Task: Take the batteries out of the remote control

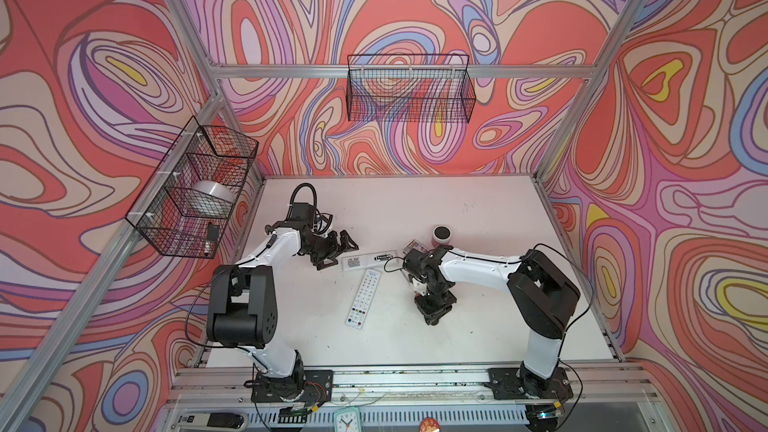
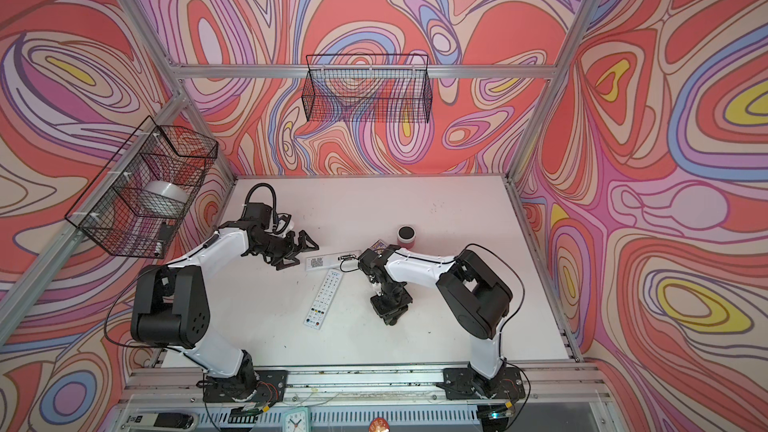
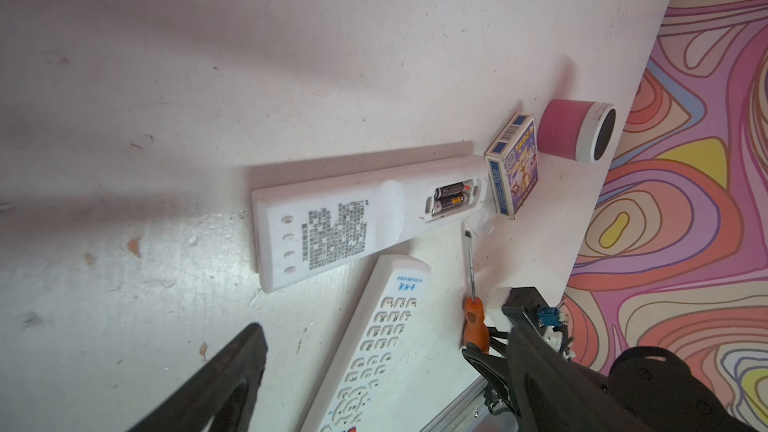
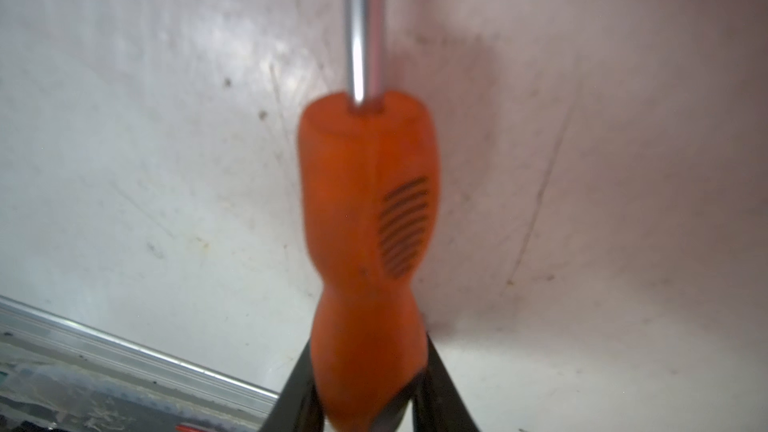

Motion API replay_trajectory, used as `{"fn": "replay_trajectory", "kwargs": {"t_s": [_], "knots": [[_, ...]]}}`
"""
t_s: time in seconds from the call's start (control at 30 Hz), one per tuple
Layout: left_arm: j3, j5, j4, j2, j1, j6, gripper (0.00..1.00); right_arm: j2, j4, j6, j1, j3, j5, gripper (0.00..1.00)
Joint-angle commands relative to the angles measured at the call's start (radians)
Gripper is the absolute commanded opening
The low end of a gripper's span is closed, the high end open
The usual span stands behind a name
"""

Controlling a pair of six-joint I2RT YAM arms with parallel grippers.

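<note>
orange screwdriver (image 4: 365, 243) gripped by the butt of its handle in my right gripper (image 4: 368, 367).
right wrist view: both jaws pinch the handle's end. left wrist view: two batteries (image 3: 451, 199) lie side by side in the open compartment of the face-down remote control (image 3: 332, 222), blade tip just beside it. in a top view my left gripper (image 1: 343, 254) hovers by the remote's other end, spread wide, holding nothing.

A card box (image 3: 513, 164) and a pink speaker (image 3: 569, 130) (upright, dark-topped) are seen just beside each other, behind the right gripper (image 1: 433, 320); a wire basket (image 1: 409, 89) is hung high beyond it.
</note>
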Motion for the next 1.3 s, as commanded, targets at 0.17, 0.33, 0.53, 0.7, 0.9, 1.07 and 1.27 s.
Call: {"fn": "replay_trajectory", "kwargs": {"t_s": [0.17, 0.33, 0.53, 0.7, 0.9, 1.07, 1.27], "knots": [[0.003, 0.145, 0.058, -0.103, 0.002, -0.047, 0.93, -0.206, 0.082, 0.023, 0.006, 0.007, -0.081, 0.13], [-0.051, 0.324, 0.264, -0.159, 0.003, -0.201, 0.97, -0.243, 0.125, 0.059, -0.025, 0.107, -0.267, 0.12], [-0.134, 0.461, 0.696, -0.198, -0.015, -0.513, 1.0, -0.203, 0.206, 0.102, -0.067, 0.221, -0.481, 0.11], [-0.116, 0.484, 0.795, -0.197, -0.049, -0.597, 1.0, -0.2, 0.319, 0.174, -0.089, 0.222, -0.593, 0.1], [-0.145, 0.482, 1.062, -0.161, -0.071, -0.794, 0.86, -0.205, 0.415, 0.231, -0.105, 0.194, -0.672, 0.1], [-0.179, 0.491, 1.334, -0.099, -0.075, -0.996, 0.53, -0.23, 0.496, 0.286, -0.12, 0.146, -0.705, 0.1], [-0.176, 0.494, 1.42, -0.067, -0.085, -1.061, 0.0, -0.233, 0.51, 0.294, -0.123, 0.131, -0.715, 0.1]]}}
